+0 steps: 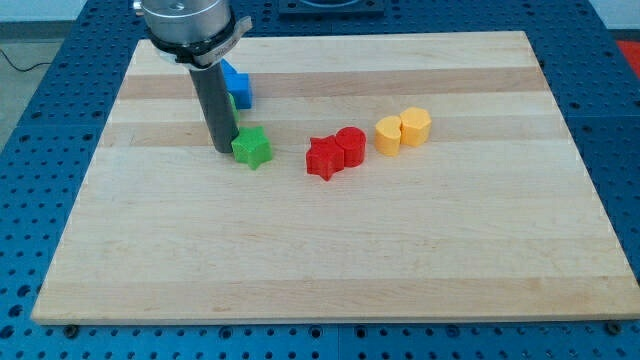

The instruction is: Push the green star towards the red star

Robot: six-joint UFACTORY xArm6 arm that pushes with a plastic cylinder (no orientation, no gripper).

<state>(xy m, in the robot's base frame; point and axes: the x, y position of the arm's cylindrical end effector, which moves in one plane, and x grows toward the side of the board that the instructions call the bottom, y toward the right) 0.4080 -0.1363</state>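
The green star point(253, 147) lies left of the board's middle. The red star point(323, 157) lies a short way to its right, touching a red cylinder point(350, 146). My tip point(223, 149) rests on the board right against the green star's left side, on the side away from the red star. A gap of bare wood separates the green star from the red star.
A blue block point(238, 85) and a green block point(232, 101) sit behind the rod, partly hidden. Two yellow blocks point(389, 135) point(416, 126) stand right of the red cylinder. The wooden board point(330, 250) lies on a blue perforated table.
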